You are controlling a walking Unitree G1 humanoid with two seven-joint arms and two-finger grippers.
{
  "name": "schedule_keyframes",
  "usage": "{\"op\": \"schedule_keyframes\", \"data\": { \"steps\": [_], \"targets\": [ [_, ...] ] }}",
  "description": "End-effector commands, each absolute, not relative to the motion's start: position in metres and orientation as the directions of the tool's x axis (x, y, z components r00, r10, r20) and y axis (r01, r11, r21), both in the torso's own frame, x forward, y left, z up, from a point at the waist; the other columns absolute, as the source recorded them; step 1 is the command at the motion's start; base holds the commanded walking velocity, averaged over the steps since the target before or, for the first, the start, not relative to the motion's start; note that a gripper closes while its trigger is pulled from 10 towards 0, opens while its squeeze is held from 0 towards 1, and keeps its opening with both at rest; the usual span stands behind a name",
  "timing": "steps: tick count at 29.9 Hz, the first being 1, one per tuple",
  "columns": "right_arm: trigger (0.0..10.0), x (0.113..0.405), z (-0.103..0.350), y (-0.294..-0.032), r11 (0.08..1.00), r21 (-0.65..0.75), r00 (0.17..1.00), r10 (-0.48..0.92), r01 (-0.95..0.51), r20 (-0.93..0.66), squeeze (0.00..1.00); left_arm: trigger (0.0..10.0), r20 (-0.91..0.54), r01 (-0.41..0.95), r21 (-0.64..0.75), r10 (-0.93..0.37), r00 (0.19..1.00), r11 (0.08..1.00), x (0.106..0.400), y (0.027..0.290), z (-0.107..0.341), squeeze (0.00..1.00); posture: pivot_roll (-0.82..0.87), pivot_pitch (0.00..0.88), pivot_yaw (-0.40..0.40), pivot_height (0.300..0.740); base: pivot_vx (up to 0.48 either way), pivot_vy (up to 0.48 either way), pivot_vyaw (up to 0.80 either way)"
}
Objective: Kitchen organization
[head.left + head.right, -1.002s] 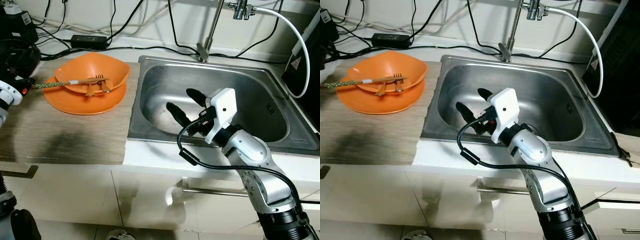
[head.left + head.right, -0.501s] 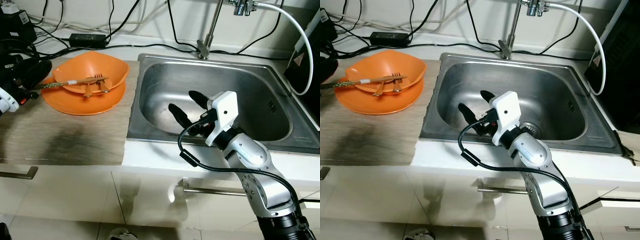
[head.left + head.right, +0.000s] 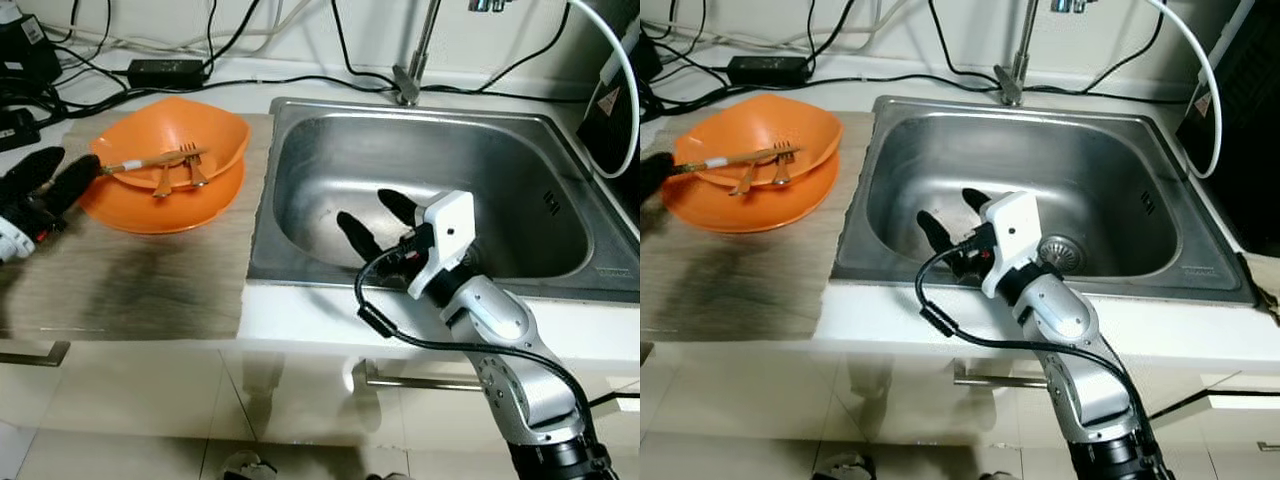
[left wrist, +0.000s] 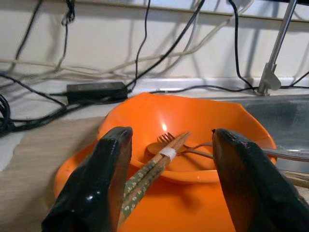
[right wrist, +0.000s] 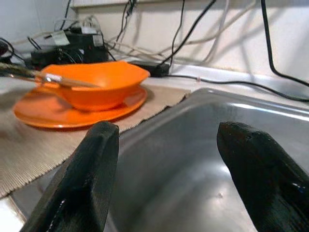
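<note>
Orange bowl (image 3: 175, 150) sat on an orange plate (image 3: 150, 205) left of the steel sink (image 3: 330, 160), holding chopsticks (image 4: 147, 176) and a fork (image 3: 190, 163); left gripper (image 3: 45, 185), fingers spread, faced them; right gripper (image 3: 378, 222), spread, hung above the sink; no writing was legible.

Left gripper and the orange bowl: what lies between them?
Only the chopsticks' handle end, sticking out of the orange bowl toward the open left gripper, seen in the left wrist view.

Bright, even light; sharp views.
</note>
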State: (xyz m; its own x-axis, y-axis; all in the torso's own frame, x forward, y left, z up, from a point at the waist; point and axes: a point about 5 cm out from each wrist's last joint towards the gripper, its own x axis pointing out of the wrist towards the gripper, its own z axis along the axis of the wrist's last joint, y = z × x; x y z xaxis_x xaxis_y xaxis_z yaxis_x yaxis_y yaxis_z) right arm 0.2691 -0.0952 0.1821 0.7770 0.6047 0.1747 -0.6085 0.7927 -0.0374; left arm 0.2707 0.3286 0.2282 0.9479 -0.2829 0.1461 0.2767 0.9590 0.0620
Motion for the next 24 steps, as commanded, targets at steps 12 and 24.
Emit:
{"op": "schedule_keyframes", "data": {
  "steps": [12,24],
  "targets": [
    [10.0,0.273,0.183,-0.101,0.790,-0.019,0.770,0.603,-0.613,0.206,0.00,10.0,0.145,0.279,0.096,-0.291,0.946,0.955,0.268,0.325,0.221,0.00,0.12,0.008,-0.034,0.740,0.000,0.000,0.00],
    [10.0,0.271,0.181,-0.105,0.788,-0.029,0.770,0.608,-0.615,0.191,0.00,10.0,0.120,0.300,0.067,-0.306,0.944,0.952,0.280,0.317,0.213,0.00,0.10,0.000,-0.032,0.740,0.000,0.000,0.00]
  ]
}}
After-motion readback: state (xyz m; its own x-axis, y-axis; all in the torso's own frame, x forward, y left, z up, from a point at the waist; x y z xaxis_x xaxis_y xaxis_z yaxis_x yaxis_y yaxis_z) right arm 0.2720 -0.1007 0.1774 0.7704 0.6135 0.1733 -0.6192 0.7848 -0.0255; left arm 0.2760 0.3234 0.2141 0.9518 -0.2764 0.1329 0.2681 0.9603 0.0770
